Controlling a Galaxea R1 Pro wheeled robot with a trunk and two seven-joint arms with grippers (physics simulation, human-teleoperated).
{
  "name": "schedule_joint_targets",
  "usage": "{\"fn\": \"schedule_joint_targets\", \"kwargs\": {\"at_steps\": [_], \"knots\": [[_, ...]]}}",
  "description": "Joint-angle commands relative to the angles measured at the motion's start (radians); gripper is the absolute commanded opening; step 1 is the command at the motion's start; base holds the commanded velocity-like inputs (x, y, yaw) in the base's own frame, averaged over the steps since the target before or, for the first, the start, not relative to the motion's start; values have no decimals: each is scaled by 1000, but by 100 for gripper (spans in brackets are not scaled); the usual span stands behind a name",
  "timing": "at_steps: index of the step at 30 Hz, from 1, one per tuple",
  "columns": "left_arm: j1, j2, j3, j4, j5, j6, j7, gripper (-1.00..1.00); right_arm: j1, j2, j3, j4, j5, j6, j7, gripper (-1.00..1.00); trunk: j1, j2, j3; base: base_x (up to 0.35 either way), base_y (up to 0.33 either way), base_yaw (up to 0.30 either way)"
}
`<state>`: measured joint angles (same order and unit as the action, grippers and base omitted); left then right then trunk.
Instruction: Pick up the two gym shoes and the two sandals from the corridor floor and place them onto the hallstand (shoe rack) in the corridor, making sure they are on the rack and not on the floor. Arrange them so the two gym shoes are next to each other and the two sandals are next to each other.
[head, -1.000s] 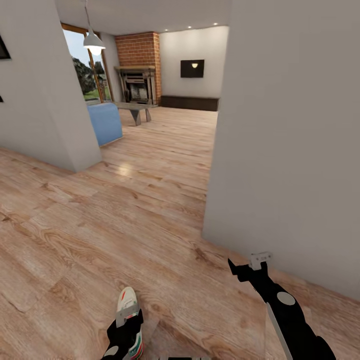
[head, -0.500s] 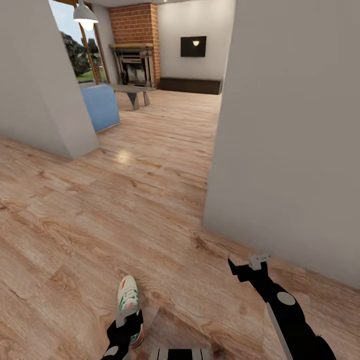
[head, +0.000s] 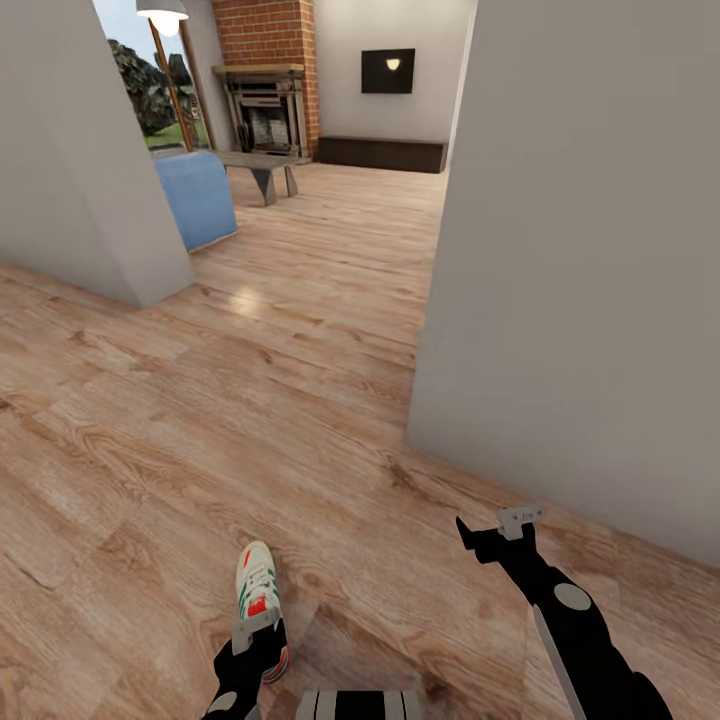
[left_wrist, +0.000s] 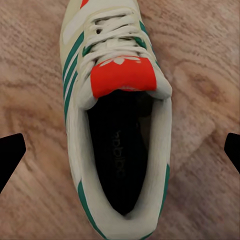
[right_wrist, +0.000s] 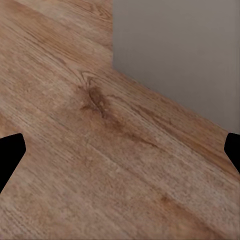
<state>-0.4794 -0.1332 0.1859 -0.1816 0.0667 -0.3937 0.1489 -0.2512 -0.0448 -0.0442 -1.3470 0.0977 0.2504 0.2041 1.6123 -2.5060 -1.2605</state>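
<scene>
One gym shoe (head: 258, 598) lies on the corridor floor (head: 200, 440) near the robot, toe pointing away, directly in front of the left gripper (head: 254, 632). Over the last second the head camera has tilted down and the whole scene has slid up in the picture. Against the planks, though, the sneaker appears to lie where it did, and more of its toe end now shows beyond the gripper.

In the left wrist view the gym shoe (left_wrist: 117, 120) sits centred between the two dark fingertips (left_wrist: 10, 156), which stand wide apart at the picture's edges and clear of the shoe's sides: the left gripper is open and holds nothing. It seems lined up over the shoe's mouth and red tongue label, so the likely next step is to descend and close across the collar.

The right gripper (head: 495, 530) hovers near the grey wall (head: 580, 280), over bare floor (right_wrist: 90, 150), its fingertips equally spread and empty.

No shoe has reached the hallstand yet by this evidence.
</scene>
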Motion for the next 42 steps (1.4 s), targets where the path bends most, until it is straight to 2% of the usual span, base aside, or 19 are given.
{"fn": "schedule_joint_targets", "kwargs": {"at_steps": [1,19,37,42], "knots": [[0,0,0,1,7,-4,0,100,0,0,-2,-2,10,5,8,100,0,0,-1,0,0,0],[0,0,0,1,7,-4,0,100,0,0,-2,-4,10,4,8,100,0,0,-8,0,0,-66],[0,2,0,1,7,-4,0,100,0,0,-2,-4,10,4,8,100,8,-4,-101,0,0,-2],[0,3,0,1,7,-4,-1,100,0,0,-2,-4,10,4,8,100,8,-4,-107,0,0,0]]}}
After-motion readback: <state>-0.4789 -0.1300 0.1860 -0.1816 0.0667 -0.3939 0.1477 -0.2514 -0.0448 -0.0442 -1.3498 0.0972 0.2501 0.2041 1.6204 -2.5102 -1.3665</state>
